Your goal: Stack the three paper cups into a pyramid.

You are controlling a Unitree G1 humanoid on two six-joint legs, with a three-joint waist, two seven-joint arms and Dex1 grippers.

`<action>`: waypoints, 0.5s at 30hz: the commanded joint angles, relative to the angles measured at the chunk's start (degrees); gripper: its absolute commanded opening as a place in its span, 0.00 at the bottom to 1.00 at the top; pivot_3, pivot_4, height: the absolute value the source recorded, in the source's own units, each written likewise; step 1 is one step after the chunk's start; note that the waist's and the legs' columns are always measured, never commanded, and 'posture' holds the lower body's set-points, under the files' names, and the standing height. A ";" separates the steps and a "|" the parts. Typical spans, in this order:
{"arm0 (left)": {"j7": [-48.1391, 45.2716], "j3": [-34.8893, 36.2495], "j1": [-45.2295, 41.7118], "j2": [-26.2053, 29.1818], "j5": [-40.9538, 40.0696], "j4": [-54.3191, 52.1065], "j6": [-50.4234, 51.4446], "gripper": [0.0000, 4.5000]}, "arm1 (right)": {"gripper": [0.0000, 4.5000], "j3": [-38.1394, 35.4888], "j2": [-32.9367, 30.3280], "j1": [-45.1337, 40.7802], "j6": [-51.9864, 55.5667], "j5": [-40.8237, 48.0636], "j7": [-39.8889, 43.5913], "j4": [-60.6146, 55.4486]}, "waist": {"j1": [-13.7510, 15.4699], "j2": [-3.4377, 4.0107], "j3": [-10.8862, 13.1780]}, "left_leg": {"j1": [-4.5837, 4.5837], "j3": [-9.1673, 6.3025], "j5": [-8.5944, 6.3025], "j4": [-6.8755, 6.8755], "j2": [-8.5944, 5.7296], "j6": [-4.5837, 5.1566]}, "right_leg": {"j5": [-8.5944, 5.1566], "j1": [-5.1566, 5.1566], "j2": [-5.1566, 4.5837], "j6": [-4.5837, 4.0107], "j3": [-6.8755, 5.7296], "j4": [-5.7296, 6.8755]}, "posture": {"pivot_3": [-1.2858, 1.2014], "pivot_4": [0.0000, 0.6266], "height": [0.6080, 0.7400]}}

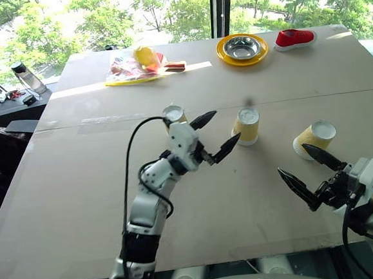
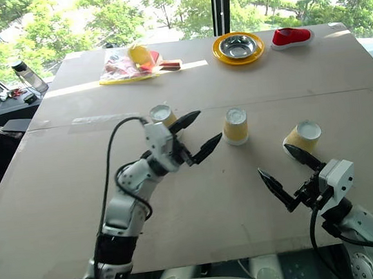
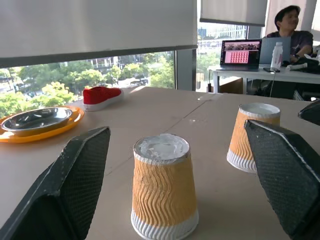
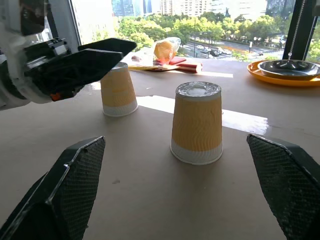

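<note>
Brown board covers the table [image 1: 82, 206], which stands before large windows with trees outside. Left gripper [image 1: 212, 136] hovers above the board with its jaws spread wide and nothing between them; right gripper [image 1: 309, 175] is likewise wide and empty, low at the near right. Taking the middle cup [image 1: 246, 126] as the landmark: it stands upside down, white base up, just beyond and to the right of the left gripper's tips, apart from them. A second cup [image 1: 174, 115] stands upside down to its left, partly hidden behind the left gripper; the third cup [image 1: 314, 140] stands upside down to its right, just past the right gripper's upper finger. All three cups are separate, well apart from each other, and none is stacked. Judgement: the task is at the base-forming step, with no pyramid begun; the next move calls for bringing two cups side by side, upside down, then setting the third on top. Beyond the landmark lie a yellow plate holding a steel bowl [image 1: 242, 48], a red shoe [image 1: 295, 38] and a clear bag of items [image 1: 135, 66], all well clear of the work. Nothing obstructs the cups; the left gripper itself crowds the left cup.
</note>
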 commanded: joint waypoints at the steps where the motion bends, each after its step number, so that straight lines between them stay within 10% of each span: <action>1: 5.76 5.93 7.94 1.53 0.38 -6.97 0.27 0.98 | 1.00 0.28 -1.13 -2.07 -1.12 2.81 2.93 -1.29 | 0.42 0.02 -0.03 | 0.03 -0.01 0.00 0.00 0.00 0.00 | 0.01 0.01 0.01 -0.01 -0.02 -0.01 | 0.52 0.24 0.94; 15: 16.57 8.00 -3.66 2.30 10.05 12.50 0.37 0.98 | 1.00 2.47 -3.50 -7.92 0.56 5.00 6.98 0.05 | 1.72 -0.02 -0.09 | 0.08 0.04 0.02 -0.01 0.00 -0.05 | 0.07 0.07 0.05 -0.10 -0.01 -0.06 | 0.52 0.24 0.94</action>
